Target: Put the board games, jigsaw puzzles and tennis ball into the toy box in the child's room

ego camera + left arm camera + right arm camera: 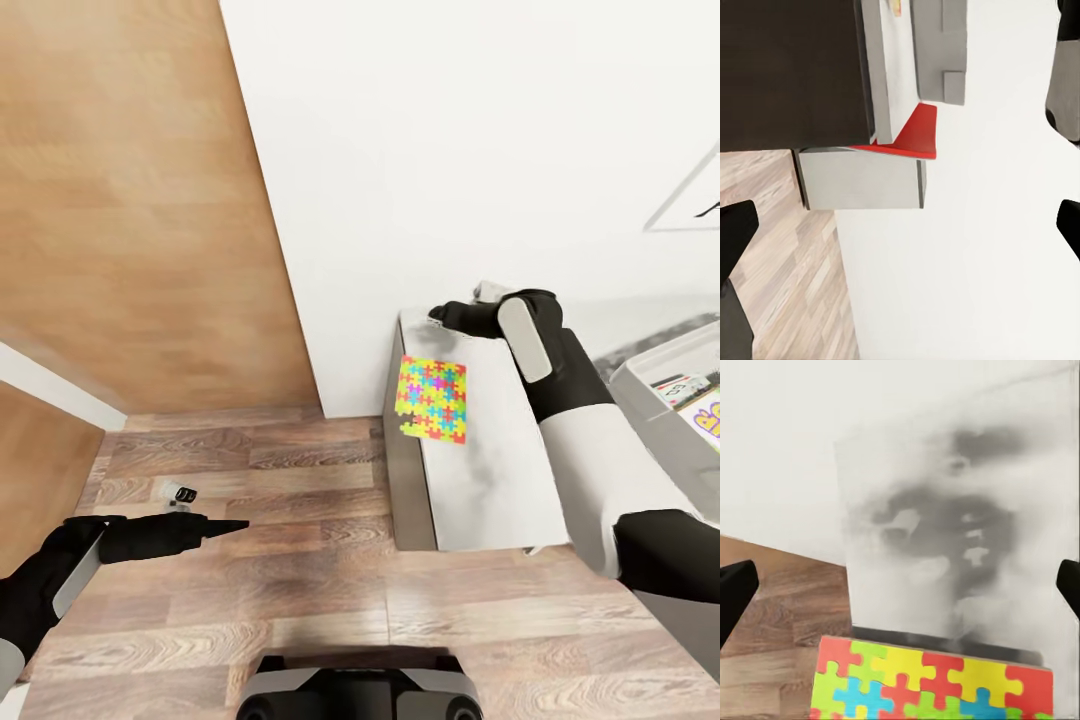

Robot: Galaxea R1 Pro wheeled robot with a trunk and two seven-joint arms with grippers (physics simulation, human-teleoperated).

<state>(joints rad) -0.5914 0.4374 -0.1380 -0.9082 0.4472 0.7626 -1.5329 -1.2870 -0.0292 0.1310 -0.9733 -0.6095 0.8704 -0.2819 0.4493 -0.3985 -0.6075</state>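
One flat jigsaw puzzle of interlocking yellow, red, blue, green and orange pieces (432, 399) lies on the long pale grey worktop (490, 480), near its far end and close to the edge over the wood plank floor (300, 560). By my reading it has yet to be picked up. At the head view's right edge stands the pale grey thin-walled toy box (640, 385), with printed game boxes (690, 395) already inside, so part of the task looks done. Their lettering is too small and cropped to read. The right claw (447, 317) reaches over the worktop's far end beyond the puzzle, its fingers spread wide and empty in the right wrist view. The left claw (222, 527) hangs low over the floor, also open and holding nothing.
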